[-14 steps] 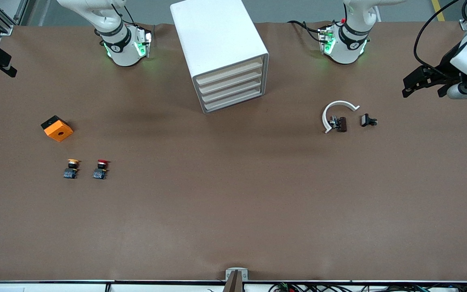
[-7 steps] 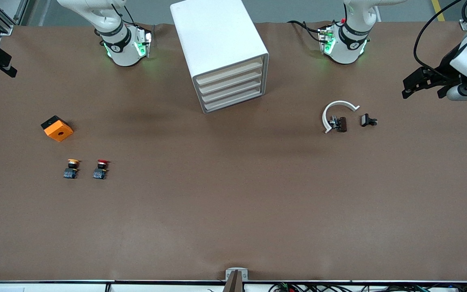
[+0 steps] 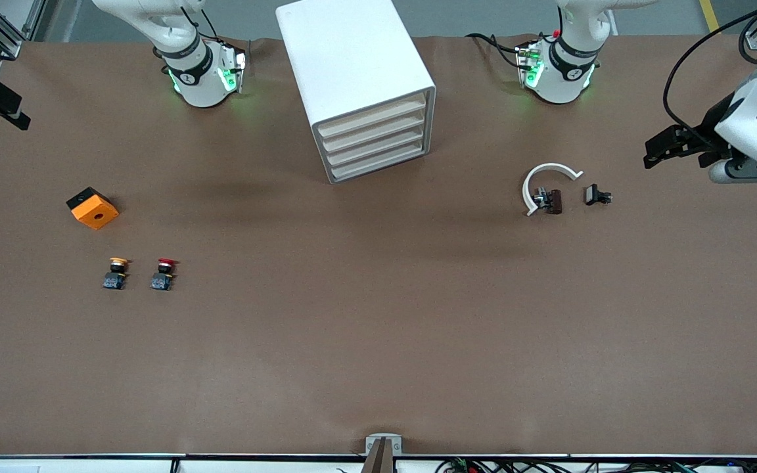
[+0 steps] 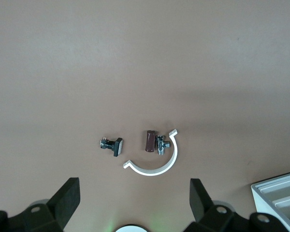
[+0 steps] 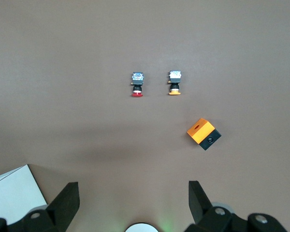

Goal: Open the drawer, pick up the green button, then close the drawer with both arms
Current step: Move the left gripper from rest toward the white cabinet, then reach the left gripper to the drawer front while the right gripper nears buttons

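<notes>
The white cabinet [image 3: 359, 85] stands between the two arm bases. All four of its cream-fronted drawers are shut, the lower two [image 3: 378, 156] among them. A corner of the cabinet shows in the left wrist view [image 4: 280, 193] and in the right wrist view [image 5: 14, 193]. The green-capped button is hidden. My left gripper [image 3: 654, 150] hangs open and empty over the table's left-arm end; its wide-apart fingers [image 4: 67, 198] frame bare table. My right gripper [image 3: 14, 112] hangs open and empty over the right-arm end of the table, fingers [image 5: 199, 200] wide apart.
An orange block [image 3: 92, 207], a yellow-orange-capped button [image 3: 115, 272] and a red-capped button [image 3: 165, 273] lie toward the right arm's end. A white C-shaped piece [image 3: 543, 180], a small brown part [image 3: 551, 200] and a small black part [image 3: 595, 195] lie toward the left arm's end.
My left gripper has shifted slightly toward the cabinet's side and the front camera. My right gripper has shifted a little. Nothing on the table has moved.
</notes>
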You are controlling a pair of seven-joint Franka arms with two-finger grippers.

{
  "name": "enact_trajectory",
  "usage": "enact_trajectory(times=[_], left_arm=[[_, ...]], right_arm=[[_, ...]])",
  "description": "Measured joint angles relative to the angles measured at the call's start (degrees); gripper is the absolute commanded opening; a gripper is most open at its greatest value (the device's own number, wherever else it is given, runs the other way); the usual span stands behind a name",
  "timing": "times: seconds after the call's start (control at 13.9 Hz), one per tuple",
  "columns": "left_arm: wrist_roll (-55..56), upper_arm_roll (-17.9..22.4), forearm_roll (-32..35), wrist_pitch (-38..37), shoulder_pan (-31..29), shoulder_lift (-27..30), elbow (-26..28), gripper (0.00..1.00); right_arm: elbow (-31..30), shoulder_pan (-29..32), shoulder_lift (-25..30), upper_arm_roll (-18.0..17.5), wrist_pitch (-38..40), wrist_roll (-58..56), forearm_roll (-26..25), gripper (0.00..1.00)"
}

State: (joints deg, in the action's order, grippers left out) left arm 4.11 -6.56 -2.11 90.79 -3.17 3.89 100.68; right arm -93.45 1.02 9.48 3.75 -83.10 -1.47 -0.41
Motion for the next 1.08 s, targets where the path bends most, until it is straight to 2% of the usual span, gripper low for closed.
enact_trajectory(times=[0.29, 0.58, 0.79, 1.08], left_arm=[[0.0, 0.0, 0.0, 1.0, 0.2, -4.5, 0.9, 1.0], [2.8, -0.8, 0.0, 5.6, 1.0, -7.6, 4.6, 1.0], [8.8, -3.2, 0.0, 7.3, 1.1, -9.9, 5.4, 1.0], [21.8, -8.3, 0.0, 11.5, 1.3, -15.0, 5.7, 1.0]], right_arm=[[0.8, 0.0, -2.3, 0.0, -0.8, 0.0, 0.0, 1.0], [1.5, 0.0, -5.1, 0.1, -0.9, 0.0, 0.0, 1.0], [2.1, 0.0, -8.1, 0.1, -1.0, -0.1, 0.0, 1.0], [3.7, 0.0, -11.6, 0.1, -1.4, -0.1, -0.1, 1.0]])
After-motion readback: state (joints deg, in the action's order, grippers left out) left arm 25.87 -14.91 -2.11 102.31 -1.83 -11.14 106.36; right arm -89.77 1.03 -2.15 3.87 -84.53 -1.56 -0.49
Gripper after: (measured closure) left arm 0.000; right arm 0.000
